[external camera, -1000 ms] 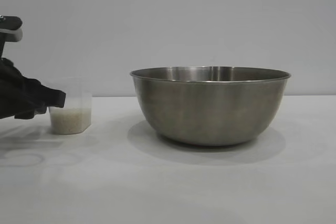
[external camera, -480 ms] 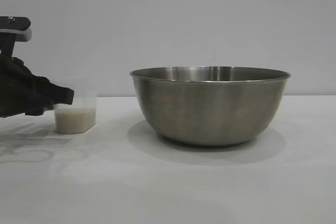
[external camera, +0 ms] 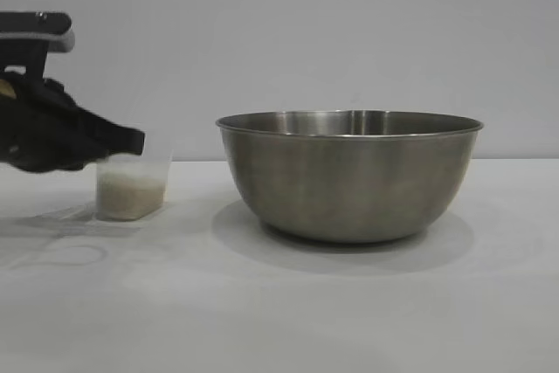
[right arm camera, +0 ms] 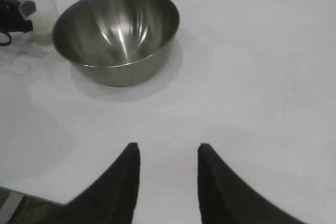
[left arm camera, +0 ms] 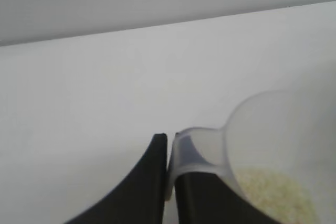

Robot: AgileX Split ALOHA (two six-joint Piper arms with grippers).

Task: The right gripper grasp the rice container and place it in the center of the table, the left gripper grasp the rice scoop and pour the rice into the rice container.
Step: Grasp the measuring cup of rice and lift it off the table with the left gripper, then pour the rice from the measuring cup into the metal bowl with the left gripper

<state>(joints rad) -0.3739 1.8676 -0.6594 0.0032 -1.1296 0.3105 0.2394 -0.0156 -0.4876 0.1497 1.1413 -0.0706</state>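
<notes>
White matte surface (external camera: 288, 312), grey wall. One steel bowl (external camera: 349, 176), one scoop (external camera: 131, 185) clamped by left hand (external camera: 122, 141); right hand (right arm camera: 168, 177) apart, empty.

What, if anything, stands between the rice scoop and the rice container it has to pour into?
Nothing visible does. The left gripper is shut on the rice scoop, and only bare table lies between it and the rice container. The right gripper hangs open, clear of that stretch.
</notes>
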